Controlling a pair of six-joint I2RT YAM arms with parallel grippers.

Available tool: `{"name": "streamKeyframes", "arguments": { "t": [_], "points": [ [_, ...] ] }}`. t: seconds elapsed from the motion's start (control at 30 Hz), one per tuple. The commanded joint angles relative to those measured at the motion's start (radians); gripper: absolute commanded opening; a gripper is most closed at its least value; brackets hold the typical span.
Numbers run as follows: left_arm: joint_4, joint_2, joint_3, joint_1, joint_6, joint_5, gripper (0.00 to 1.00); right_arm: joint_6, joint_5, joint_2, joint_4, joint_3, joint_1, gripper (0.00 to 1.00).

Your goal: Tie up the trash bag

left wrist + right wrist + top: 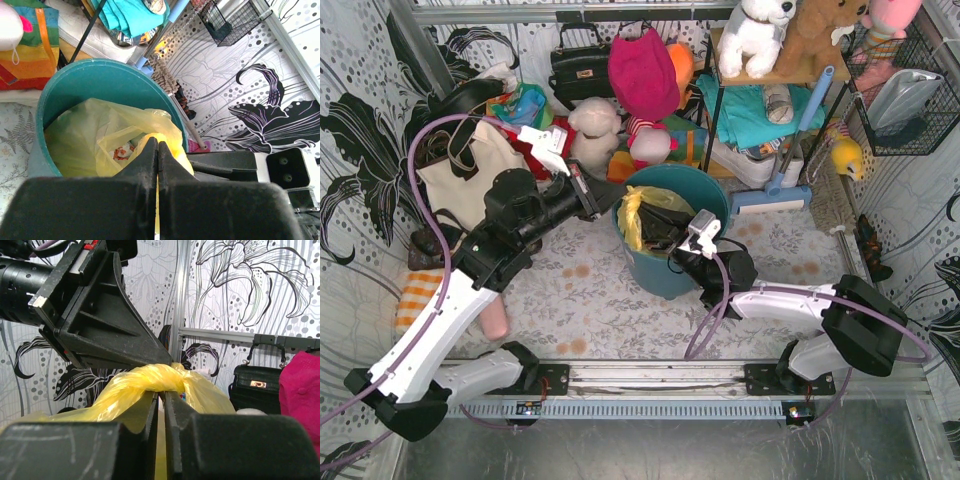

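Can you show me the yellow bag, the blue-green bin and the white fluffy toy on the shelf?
trash bag [632, 215]: top view, on its bunched yellow plastic.
teal bin [655, 275]: top view, on its outer wall.
white plush toy [757, 30]: top view, on its body.

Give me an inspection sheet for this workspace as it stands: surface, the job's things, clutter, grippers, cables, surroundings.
Surface: table under a pale floral cloth with a few brownish spots.
Job's things: trash bag sits inside the teal bin, its yellow top drawn into a twisted strand.
Clutter: cream tote bag, plush toys and black handbag at the back of the table.
Grippers: left gripper fingers shut on the bag's plastic; right gripper fingers pinch the strand, with only a slit between them.
Cables: purple cable loops along the left arm; another runs by the right arm.
Surroundings: patterned walls; wire basket hangs on the right.
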Motion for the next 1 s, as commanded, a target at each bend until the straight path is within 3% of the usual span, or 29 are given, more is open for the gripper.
{"name": "streamKeyframes", "arguments": {
  "t": [0.0, 0.27, 0.57, 0.73, 0.83, 0.97],
  "points": [
    [0.028, -0.016, 0.036, -0.006, 0.032, -0.048, 0.00, -0.003, 0.009, -0.042, 0.025, -0.006, 0.003, 0.10],
    [0.047, -0.032, 0.044, -0.006, 0.069, -0.098, 0.00, 0.006, 0.015, -0.074, 0.007, -0.032, 0.003, 0.14],
    [0.169, -0.039, 0.032, -0.006, 0.096, -0.004, 0.00, 0.103, 0.015, -0.222, -0.134, -0.090, 0.003, 0.22],
    [0.195, -0.045, 0.018, -0.005, 0.095, 0.017, 0.00, 0.241, 0.008, -0.329, -0.341, -0.065, 0.003, 0.33],
    [0.197, -0.043, 0.012, -0.006, 0.092, 0.017, 0.00, 0.368, 0.002, -0.384, -0.552, -0.013, 0.004, 0.42],
    [0.197, -0.038, 0.008, -0.005, 0.088, 0.017, 0.00, 0.559, 0.010, -0.413, -0.910, 0.122, 0.003, 0.47]
  ]
}}
